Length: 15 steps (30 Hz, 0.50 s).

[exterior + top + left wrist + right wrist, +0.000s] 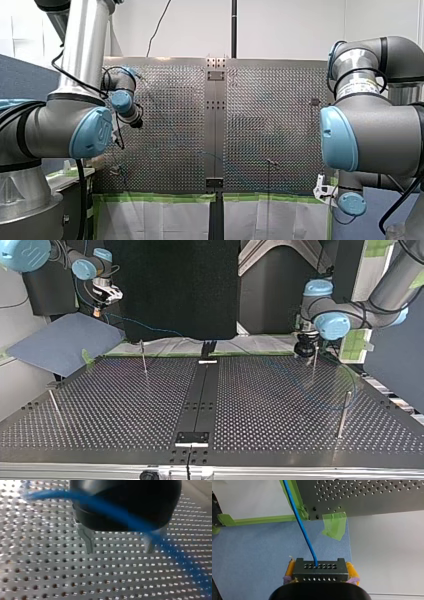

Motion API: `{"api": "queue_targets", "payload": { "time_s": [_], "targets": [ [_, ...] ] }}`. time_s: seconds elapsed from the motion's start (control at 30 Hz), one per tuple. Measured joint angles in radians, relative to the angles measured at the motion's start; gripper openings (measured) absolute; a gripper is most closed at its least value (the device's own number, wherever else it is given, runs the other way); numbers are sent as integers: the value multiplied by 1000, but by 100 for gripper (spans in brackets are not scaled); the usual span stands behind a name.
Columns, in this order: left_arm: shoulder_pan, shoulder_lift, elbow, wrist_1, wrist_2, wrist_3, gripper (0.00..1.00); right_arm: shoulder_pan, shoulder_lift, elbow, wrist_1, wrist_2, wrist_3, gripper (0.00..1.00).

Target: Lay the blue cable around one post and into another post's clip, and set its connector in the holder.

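As the table (125, 405) lies: a perforated plate with thin posts (143, 357) standing well apart; I see no cable wrapped round any of them.
Blue cloth (65, 342): off the table's corner at the top view's left, beneath my right arm's wrist.
Blue cable (300, 527): runs from the connector to the table's edge, then seems to lie loose across the plate toward my left arm; a blur beside one finger in the left wrist view.
Connector (320, 573): a dark block with rows of holes, held off the table above the cloth.
Right gripper (320, 568): yellow pads pinching the connector's two ends.
Left gripper (118, 552): metal fingers spread with nothing between them, low over the plate near the nearest post (314, 362).
Step, as I judge: early; routing not begun, connector only carried.
Next move calls for: left fingers centred on the cable before they close, with slack kept for the post.
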Motion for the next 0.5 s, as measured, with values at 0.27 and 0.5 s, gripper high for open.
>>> {"api": "queue_targets", "payload": {
  "time_s": [0.27,0.5],
  "targets": [
    [-22,2,-70,-11,15,69,98,5,0,0,3,0,0,0],
    [-48,27,-118,-30,49,105,98,9,0,0,6,0,0,0]
  ]
}}
